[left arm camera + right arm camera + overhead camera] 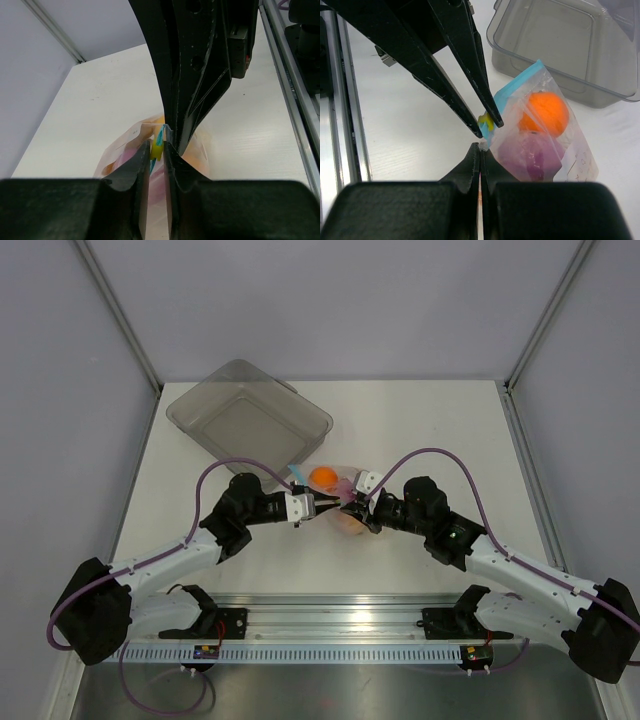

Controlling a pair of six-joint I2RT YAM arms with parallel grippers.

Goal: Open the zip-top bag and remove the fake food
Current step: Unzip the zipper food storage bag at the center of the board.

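Zip-top bag [542,137]: light, floppy, slick; grip at zip strip [520,82]. Left tool [157,148], right tool [480,148] both clenched on it.

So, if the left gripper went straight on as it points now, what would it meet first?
Probably the right gripper, facing the left gripper tip to tip at the zip-top bag's zip edge.

Light bright, even, diffuse, prob. overhead. Table [420,430] near-white, almost blown out; shadows under arms [170,560] faint, soft-edged. Top view sharp, slight wide-angle bend at edges. Wrist views: left gripper [157,149] close to lens, black, no detail, bit soft; zip-top bag [540,130] sharp w/ mild sheen on plastic.
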